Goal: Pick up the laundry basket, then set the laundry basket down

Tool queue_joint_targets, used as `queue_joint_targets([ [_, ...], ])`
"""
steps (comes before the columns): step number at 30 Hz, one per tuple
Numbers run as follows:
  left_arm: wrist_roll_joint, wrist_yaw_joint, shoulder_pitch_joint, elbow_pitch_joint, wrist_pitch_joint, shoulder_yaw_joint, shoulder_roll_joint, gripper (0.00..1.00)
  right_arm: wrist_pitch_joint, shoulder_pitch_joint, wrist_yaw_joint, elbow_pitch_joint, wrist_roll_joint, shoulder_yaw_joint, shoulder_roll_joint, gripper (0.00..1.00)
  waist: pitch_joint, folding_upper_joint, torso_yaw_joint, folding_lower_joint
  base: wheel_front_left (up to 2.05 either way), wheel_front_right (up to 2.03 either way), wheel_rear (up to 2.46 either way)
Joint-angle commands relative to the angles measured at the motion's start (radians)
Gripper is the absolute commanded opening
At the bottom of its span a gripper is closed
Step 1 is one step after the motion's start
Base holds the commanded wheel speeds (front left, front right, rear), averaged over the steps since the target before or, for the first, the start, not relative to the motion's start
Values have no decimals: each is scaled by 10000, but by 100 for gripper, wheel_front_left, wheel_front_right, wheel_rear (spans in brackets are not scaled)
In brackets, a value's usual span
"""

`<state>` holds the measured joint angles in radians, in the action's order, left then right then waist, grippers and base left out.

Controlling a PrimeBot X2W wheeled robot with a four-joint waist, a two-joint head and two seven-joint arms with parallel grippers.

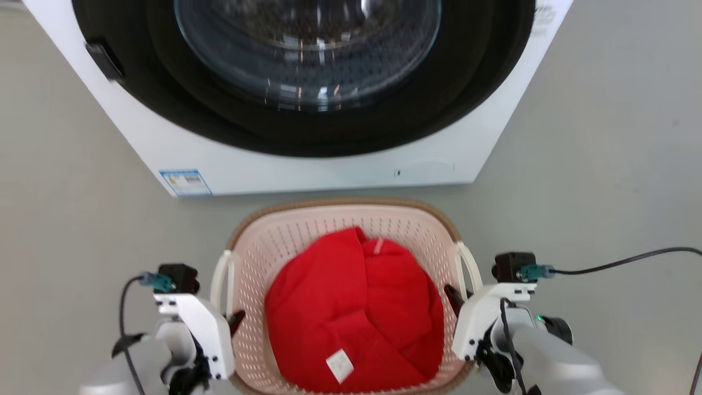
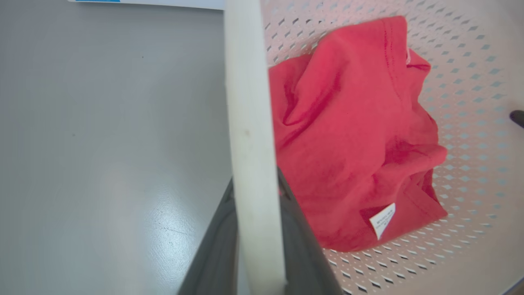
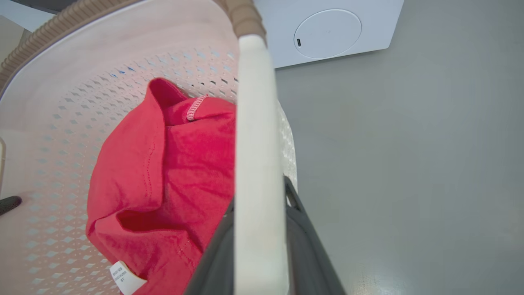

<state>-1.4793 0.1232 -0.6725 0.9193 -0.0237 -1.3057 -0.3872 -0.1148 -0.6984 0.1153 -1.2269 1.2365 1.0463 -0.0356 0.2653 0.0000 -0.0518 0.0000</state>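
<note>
The laundry basket (image 1: 307, 233) is cream-white and perforated, with a brown woven-look rim, and it lies just in front of me. A crumpled red garment (image 1: 356, 312) with a white label fills it. My left gripper (image 1: 233, 321) is shut on the basket's left loop handle (image 1: 222, 280). In the left wrist view this handle (image 2: 249, 123) runs between the dark fingers (image 2: 213, 250). My right gripper (image 1: 452, 296) is shut on the right loop handle (image 1: 469, 269). In the right wrist view that handle (image 3: 256, 143) passes between the fingers (image 3: 305, 246). I cannot tell whether the basket touches the floor.
A white front-loading washing machine (image 1: 329, 170) with a closed dark round door stands right behind the basket. Grey floor (image 1: 592, 181) spreads to both sides. A black cable (image 1: 620, 263) trails from my right wrist camera.
</note>
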Motion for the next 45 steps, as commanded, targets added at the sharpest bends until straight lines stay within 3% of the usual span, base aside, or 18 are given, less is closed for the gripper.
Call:
queue_joint_targets([
  [1, -45, 75, -46, 210, -12, 256, -360, 0, 88, 315, 154, -44, 128, 202, -146, 0, -550, 0, -30, 0, 0, 0, 0],
  [20, -223, 75, 811, 1994, 1006, 263, 1394, 0, 1103, 1253, 154, -307, 1305, 1150, -146, 0, -2354, 0, 237, 0, 0, 0, 0],
  [45, -246, 75, 770, 2124, 1227, 297, 1544, 0, 1216, 1053, 154, -423, 1865, 1893, -146, 0, -2334, 0, 157, 0, 0, 0, 0],
])
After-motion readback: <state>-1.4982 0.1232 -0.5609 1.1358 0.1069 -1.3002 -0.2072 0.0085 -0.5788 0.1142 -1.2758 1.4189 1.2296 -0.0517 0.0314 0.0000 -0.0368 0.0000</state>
